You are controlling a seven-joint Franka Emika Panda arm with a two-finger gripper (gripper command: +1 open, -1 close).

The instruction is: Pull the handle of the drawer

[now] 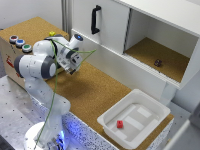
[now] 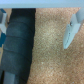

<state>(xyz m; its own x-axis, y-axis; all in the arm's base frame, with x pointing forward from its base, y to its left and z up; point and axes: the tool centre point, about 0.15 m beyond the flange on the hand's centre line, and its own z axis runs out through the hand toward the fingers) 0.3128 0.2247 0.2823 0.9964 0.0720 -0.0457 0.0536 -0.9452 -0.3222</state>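
- Reaching comes first: our gripper (image 1: 71,70) hangs above the cork worktop (image 1: 95,92), jaws wide and empty.
- We judge the black handle (image 1: 95,19) on the white sliding door (image 1: 100,26) is well apart, upright.
- We should straddle the drawer's handle squarely before closing, then pull straight out.

White tray (image 1: 152,107) holding red block (image 1: 120,124), three buttons (image 1: 20,43)
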